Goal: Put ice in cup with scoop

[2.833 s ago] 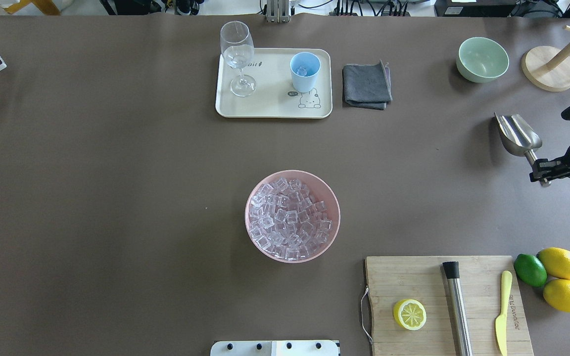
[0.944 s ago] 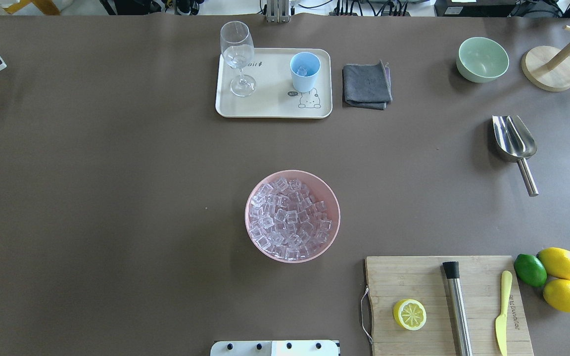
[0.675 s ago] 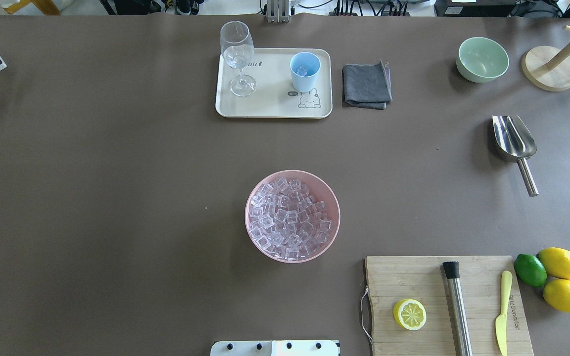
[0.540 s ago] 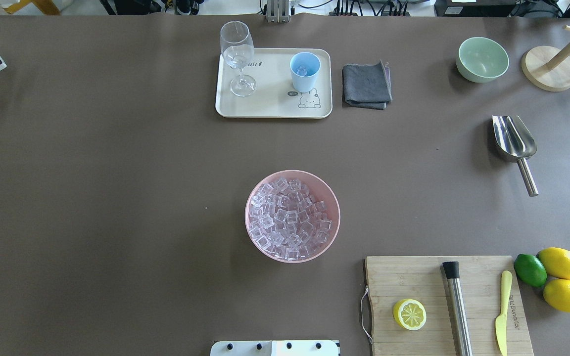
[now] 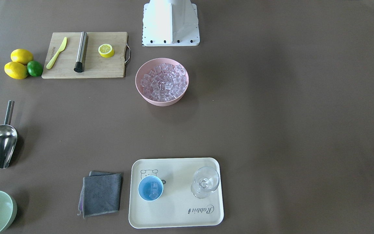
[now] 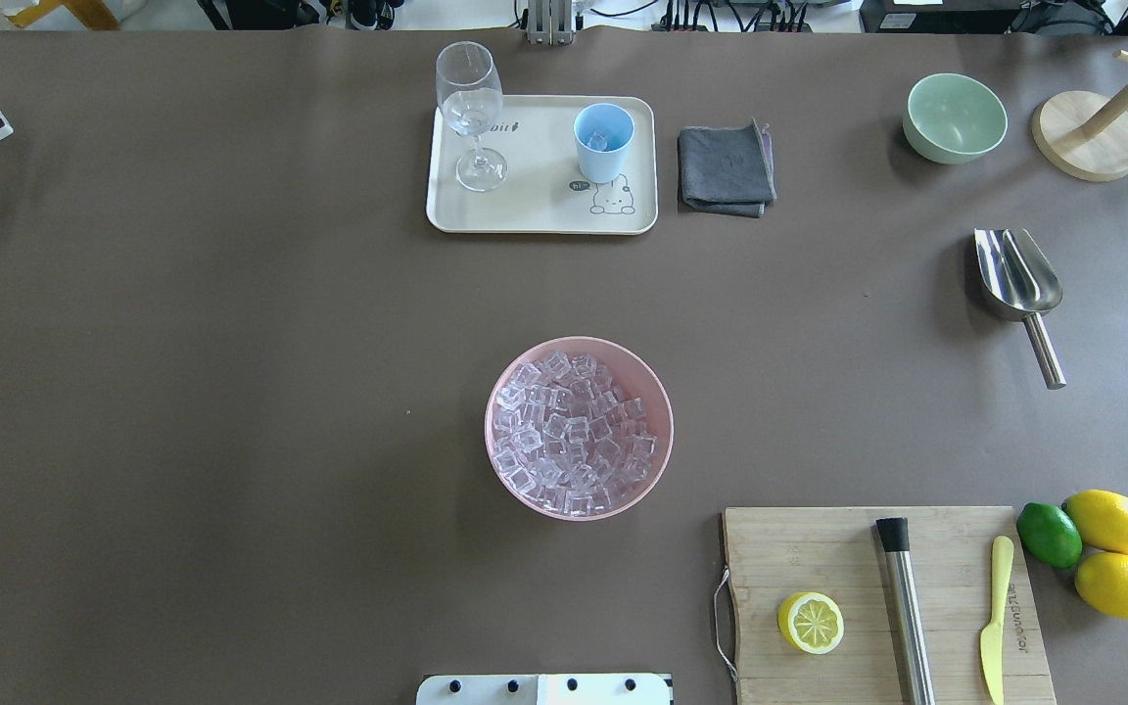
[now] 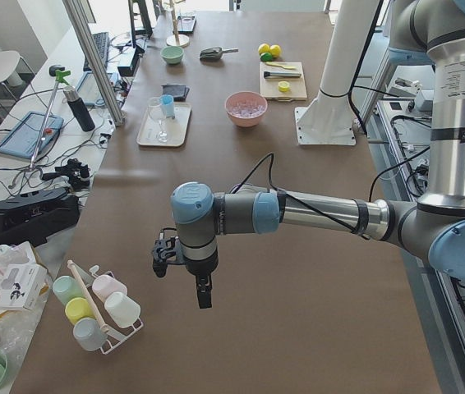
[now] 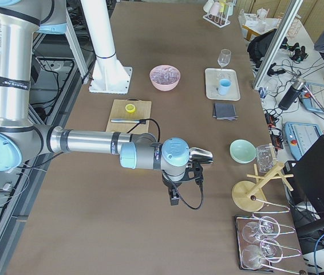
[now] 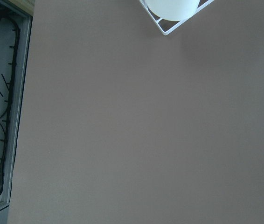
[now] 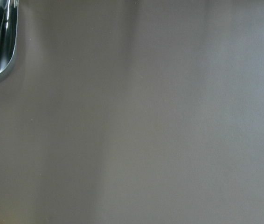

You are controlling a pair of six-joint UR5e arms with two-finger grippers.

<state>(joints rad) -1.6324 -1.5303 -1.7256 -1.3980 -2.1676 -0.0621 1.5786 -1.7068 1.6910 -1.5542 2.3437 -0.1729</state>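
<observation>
The cup [image 6: 603, 142] stands upright on the tray [image 6: 535, 211], beside a glass [image 6: 471, 108], and holds a few cubes of ice [image 5: 153, 191]. Much more ice fills the pink bowl [image 6: 667, 431]. The scoop [image 6: 1019, 279] lies free on the tabletop [image 6: 231, 343], its trough empty, well apart from cup and bowl. The left arm [image 7: 298, 212] and the right arm [image 8: 93, 140] show only from the sides. I cannot tell whether their jaws are open or closed.

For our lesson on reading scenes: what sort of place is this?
Likely a robotics lab set up as a drinks bench: robot arm, bowl of ice, operators' cluttered desk alongside.
</observation>
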